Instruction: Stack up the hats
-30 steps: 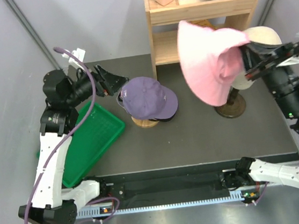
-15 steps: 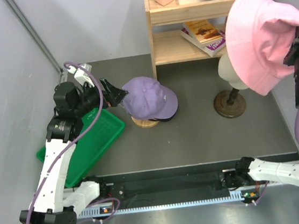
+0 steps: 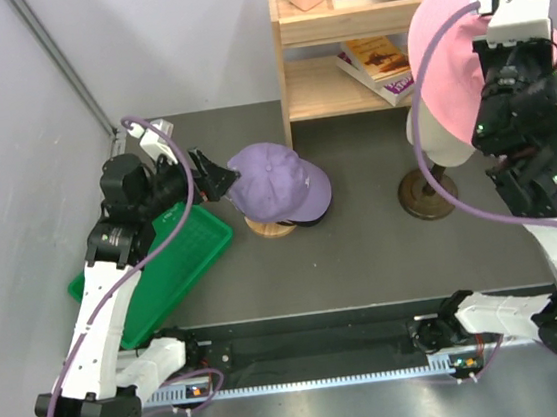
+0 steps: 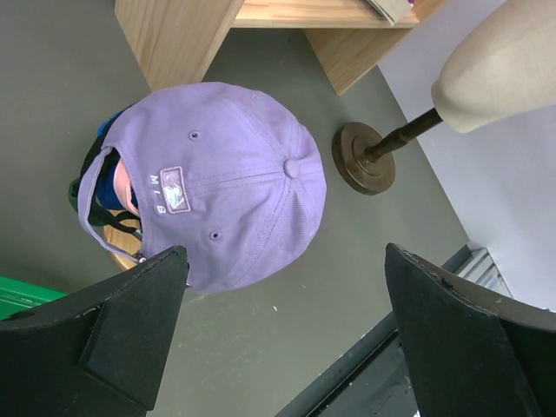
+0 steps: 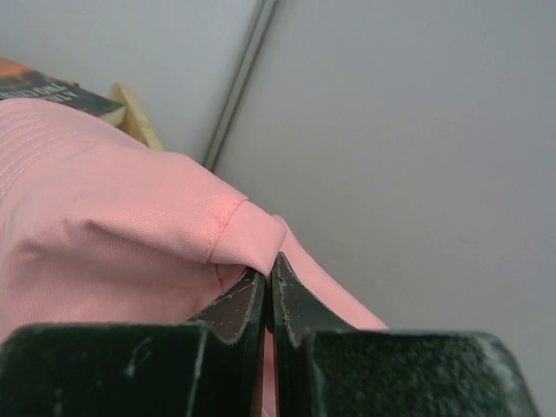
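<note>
Firmly, the right hand pinched the pink hat; it was best carried over the pale head on the dark stand, then lowered squarely

One pink hat, one lavender cap — perhaps others beneath, one green tray

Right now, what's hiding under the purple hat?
Under the lavender cap, a blue cap and some pale pink fabric peek out at its back opening, with the wooden stand below. How many more hats are stacked inside is covered.
</note>
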Robot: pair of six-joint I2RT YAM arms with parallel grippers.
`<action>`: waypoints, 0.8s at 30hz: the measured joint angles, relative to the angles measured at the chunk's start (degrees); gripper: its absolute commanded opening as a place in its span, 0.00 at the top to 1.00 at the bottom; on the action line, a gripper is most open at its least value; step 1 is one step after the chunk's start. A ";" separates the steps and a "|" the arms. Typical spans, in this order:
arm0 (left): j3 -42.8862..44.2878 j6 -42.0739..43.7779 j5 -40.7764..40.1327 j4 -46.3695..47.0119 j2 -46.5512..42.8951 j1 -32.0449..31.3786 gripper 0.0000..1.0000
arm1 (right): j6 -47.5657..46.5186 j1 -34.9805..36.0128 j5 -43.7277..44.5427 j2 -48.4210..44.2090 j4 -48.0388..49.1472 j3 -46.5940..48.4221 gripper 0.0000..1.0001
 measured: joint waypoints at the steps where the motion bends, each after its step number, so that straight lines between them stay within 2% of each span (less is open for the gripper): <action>1: 0.07 0.09 -0.02 -0.26 0.02 -0.13 0.01 | 1.49 -3.69 -1.62 0.76 -1.75 -0.35 1.00; 4: 0.26 0.28 -0.13 -0.66 0.02 -0.44 0.01 | 5.01 -9.81 -5.25 1.57 -4.50 -2.69 1.00; 12: 0.52 1.01 -0.44 -1.20 0.02 -0.74 0.01 | 13.75 -16.85 -16.20 3.32 -11.19 -3.91 1.00; 20: 0.57 0.55 0.98 -1.03 2.56 -1.25 0.02 | 16.90 -21.55 -23.23 5.31 -14.75 -6.93 0.99; 24: 0.59 -0.24 -1.01 0.00 4.81 -6.05 0.02 | 17.35 -22.27 -24.50 6.12 -15.26 -9.20 0.93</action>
